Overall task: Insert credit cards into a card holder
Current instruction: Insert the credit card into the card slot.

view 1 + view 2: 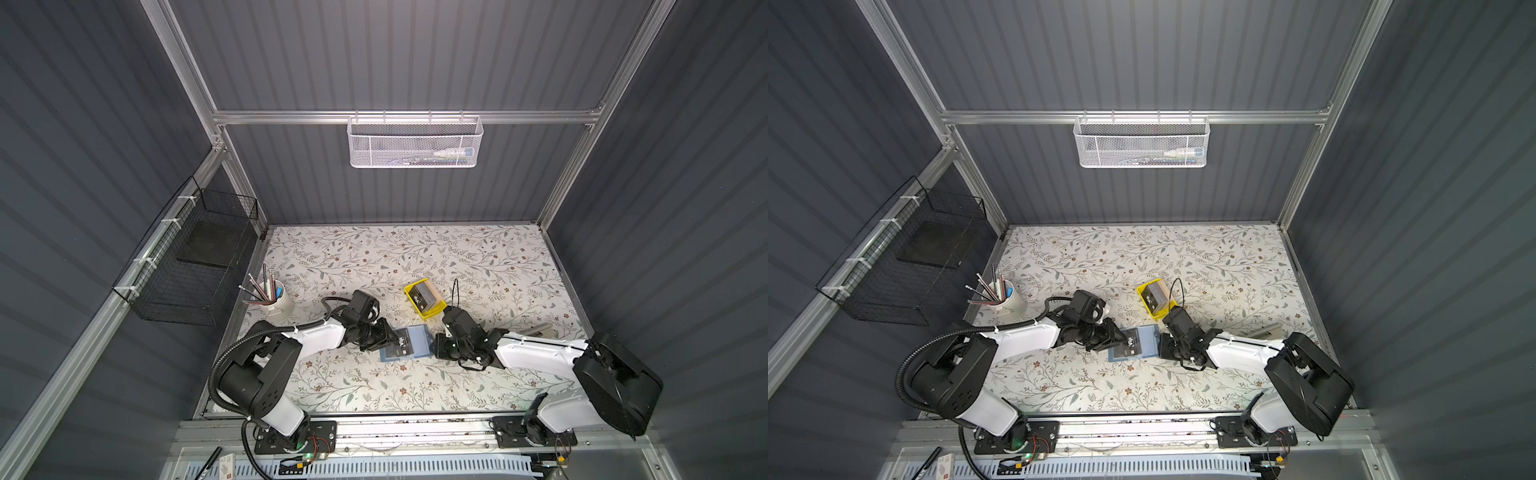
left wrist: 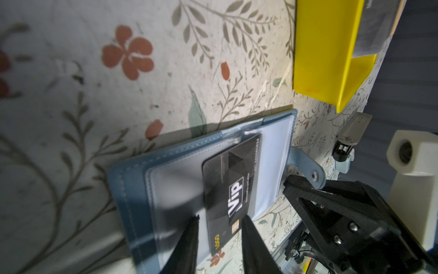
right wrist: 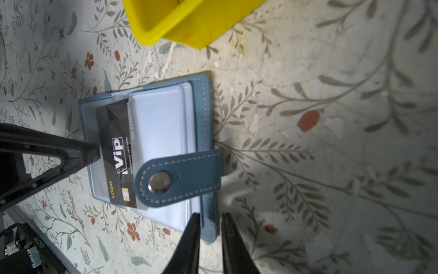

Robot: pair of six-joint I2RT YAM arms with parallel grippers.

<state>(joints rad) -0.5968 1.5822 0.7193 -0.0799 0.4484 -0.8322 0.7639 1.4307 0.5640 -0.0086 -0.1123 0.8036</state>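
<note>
Left claw [image 1: 391, 338], top views: at card [image 1: 404, 344], mid bench toward front edge. Holder [image 1: 419, 341] lies open beneath card. Right claw [image 1: 436, 348] sits at holder's right edge. Spare cards [image 1: 423, 296] in tray [image 1: 409, 288] behind.

Left wrist: jaws parted, released. Card lies between them, seemingly only part inside sleeve [image 2: 272, 166]. Your risk: pull-back catches card, drags it out.

Right wrist: jaws narrow, astride cover edge; pinching or not, can't tell. Strap [image 3: 180, 180] overlaps card corner. It may snag your push, and an unpinned holder would slide.
</note>
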